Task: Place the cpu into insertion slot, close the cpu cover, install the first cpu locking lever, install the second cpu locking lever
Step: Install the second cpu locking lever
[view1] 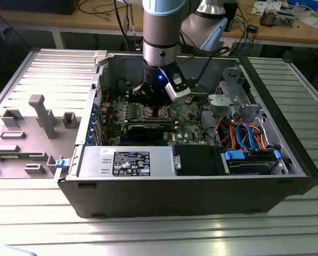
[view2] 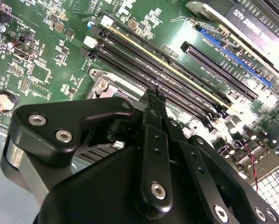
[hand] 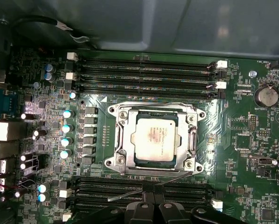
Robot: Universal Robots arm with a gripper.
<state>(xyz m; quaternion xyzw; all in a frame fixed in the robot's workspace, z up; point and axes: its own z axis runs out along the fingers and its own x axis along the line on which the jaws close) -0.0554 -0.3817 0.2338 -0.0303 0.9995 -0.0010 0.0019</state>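
One arm reaches down into the open computer case [view1: 286, 154], its gripper [view1: 157, 109] low over the green motherboard [hand: 232, 140] near the middle of the board in the exterior view. The fingers [hand: 151, 192] come together to a narrow tip with no clear gap, right at a thin silvery lever [hand: 176, 177] that runs along the edge of the insertion slot [hand: 118, 161]; whether they actually pinch it cannot be told. The cpu [hand: 155, 139] lies flat inside the slot, its dull metal top showing through the open middle of the cpu cover [hand: 191, 140], which lies down around it. Long black memory slots [hand: 144, 74] run along 2 sides of the socket.
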